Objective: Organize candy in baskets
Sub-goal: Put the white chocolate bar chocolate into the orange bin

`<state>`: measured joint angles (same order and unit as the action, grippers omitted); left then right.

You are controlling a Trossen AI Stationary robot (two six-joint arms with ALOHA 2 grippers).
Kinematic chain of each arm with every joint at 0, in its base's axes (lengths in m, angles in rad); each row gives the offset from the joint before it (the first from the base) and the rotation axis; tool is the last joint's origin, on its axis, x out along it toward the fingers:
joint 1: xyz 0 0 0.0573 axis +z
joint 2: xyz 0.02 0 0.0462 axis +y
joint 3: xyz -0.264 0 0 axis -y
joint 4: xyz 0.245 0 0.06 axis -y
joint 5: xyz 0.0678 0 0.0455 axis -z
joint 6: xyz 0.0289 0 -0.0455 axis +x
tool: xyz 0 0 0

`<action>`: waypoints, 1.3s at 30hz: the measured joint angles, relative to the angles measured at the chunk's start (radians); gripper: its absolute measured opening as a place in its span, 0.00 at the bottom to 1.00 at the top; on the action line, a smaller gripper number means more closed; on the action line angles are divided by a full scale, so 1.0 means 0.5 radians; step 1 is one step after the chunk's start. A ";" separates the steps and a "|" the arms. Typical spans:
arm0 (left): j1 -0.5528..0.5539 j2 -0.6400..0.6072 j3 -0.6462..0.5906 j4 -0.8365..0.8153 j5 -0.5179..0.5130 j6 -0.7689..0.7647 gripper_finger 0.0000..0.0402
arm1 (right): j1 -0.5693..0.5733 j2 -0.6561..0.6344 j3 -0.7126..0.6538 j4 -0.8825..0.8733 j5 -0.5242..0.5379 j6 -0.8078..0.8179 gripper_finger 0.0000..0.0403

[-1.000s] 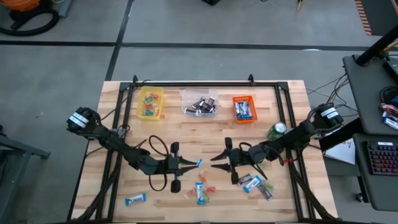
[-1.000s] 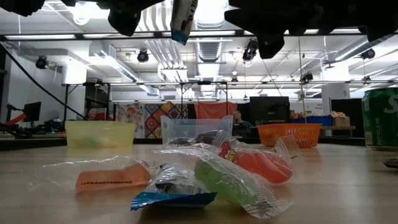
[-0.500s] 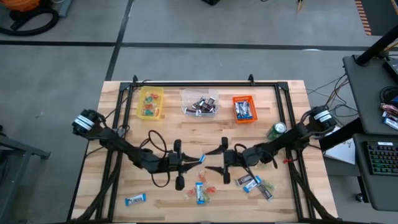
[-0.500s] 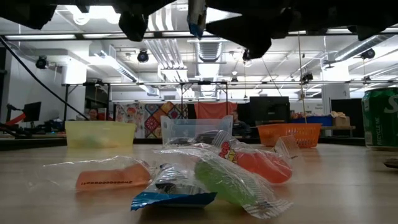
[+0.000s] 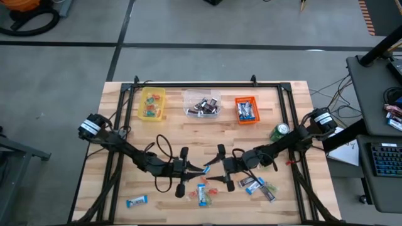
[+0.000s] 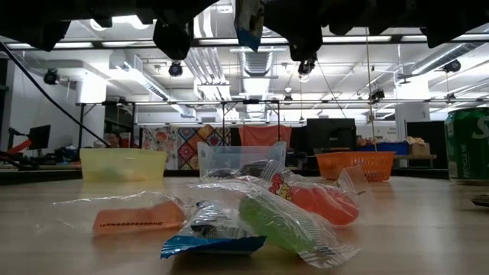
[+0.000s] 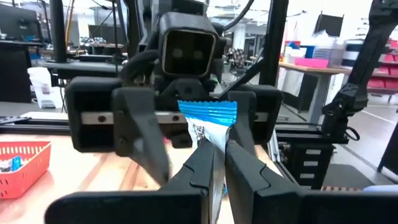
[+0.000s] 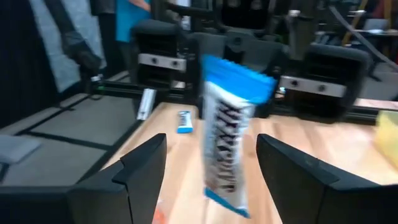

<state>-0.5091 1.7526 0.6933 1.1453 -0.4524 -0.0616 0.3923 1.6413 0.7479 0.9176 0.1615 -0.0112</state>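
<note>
1. Candy is what we hold above the middle of the tabletop (image 5: 188,135): our left end effector (image 5: 198,169) has its fingers clamped together on a blue-and-white bar (image 5: 205,169), gripped by its lower part, with the blue wrapper end sticking up between the fingers in the left wrist view.
2. Our right end effector (image 5: 212,172) faces the left one from just beside it, fingers spread wide apart, one on each side of the bar; in the right wrist view the bar (image 8: 231,127) hangs between the two fingers and we cannot see either of them touching it.
3. Below the two end effectors we see a small heap of loose candy (image 5: 202,191) lying on the wood, with blue-and-white, orange, red and green pieces; the low view shows it close up as an orange piece (image 6: 137,218), a green piece (image 6: 279,221) and a red piece (image 6: 325,202) in clear wrappers.
4. Another few wrapped pieces (image 5: 257,186) lie under our right arm, and one lone blue-and-white bar (image 5: 136,201) lies near the front left corner of the tabletop.
5. Along the far side of the tabletop we have three baskets in a row: the yellow basket (image 5: 152,104) on the left with small coloured pieces in it, the clear basket (image 5: 201,103) in the middle with dark wrapped pieces, and the orange basket (image 5: 246,110) on the right with blue-and-white bars.
6. A green can (image 5: 279,132) stands upright to the right of the orange basket, near our right arm.
</note>
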 joint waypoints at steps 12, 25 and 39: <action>0.005 0.058 0.001 0.090 0.053 0.007 0.01 | 0.000 0.000 0.000 -0.001 -0.117 -0.015 0.42; 0.004 0.058 0.001 0.091 0.052 -0.035 0.06 | -0.001 0.000 0.000 -0.013 -0.115 -0.058 0.05; 0.005 -0.177 0.001 -0.506 0.029 -0.020 0.32 | -0.027 -0.135 0.000 -0.424 0.007 0.065 0.05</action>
<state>-0.5068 1.6639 0.6937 0.8922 -0.4377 -0.0719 0.3786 1.5738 0.7479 0.7057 0.1651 0.0212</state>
